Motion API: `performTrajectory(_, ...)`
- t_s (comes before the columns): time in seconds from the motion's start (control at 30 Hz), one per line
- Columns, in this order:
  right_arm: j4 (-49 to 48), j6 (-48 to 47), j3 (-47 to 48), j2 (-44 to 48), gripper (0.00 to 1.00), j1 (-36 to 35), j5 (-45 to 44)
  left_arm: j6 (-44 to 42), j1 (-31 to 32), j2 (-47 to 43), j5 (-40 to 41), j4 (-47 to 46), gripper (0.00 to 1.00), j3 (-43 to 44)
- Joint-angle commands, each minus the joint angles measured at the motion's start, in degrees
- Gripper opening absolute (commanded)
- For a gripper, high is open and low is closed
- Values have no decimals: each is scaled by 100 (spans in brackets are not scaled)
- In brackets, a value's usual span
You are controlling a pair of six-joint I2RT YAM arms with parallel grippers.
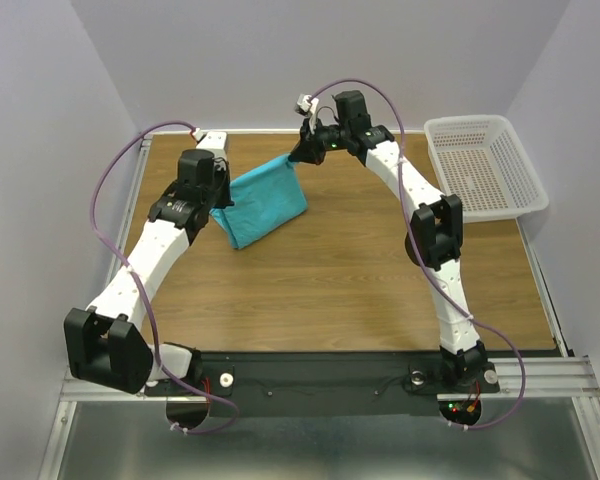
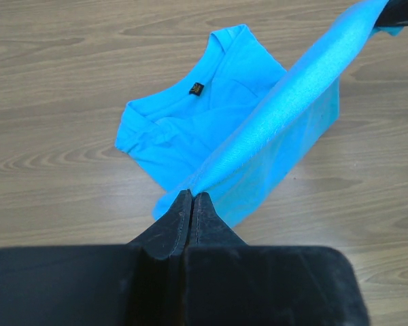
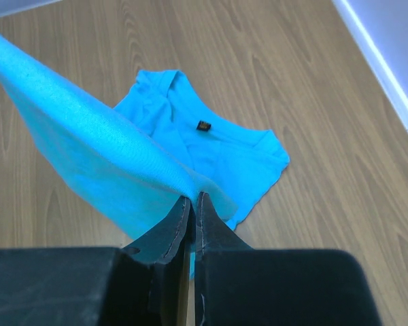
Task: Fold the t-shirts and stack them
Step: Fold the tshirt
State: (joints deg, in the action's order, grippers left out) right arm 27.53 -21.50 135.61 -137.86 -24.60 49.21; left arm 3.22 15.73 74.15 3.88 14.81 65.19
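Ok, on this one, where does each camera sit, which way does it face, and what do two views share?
Top external: above and behind the bases, looking down on the wooden table, both arms, the turquoise-blue cotton t-shirt and the white perforated plastic basket.
Left wrist: on that wrist, looking down past the shut left gripper pinching the t-shirt's raised edge.
Right wrist: likewise, past the shut right gripper.
Shared: both wrist views show the small dark neck label.

T-shirt [image 1: 265,205]: plain turquoise-blue, 1 small dark neck label [image 2: 197,88]. Table [image 1: 340,290]: brown wood grain. Basket [image 1: 480,165]: white, perforated. Arms [image 1: 150,255]: white, black joints.
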Motion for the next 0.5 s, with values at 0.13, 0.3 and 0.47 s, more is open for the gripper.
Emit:
performTrajectory(0.13,-898,374,326,-161,1,-150,-386,-217,-236,222,166,-470,0,187)
performTrajectory(0.3,-1223,559,334,-320,1,-177,-640,-243,-421,468,87,-654,0,187)
performTrajectory(0.47,-1539,690,282,-417,1,-247,-904,-252,-570,644,78,-804,0,152)
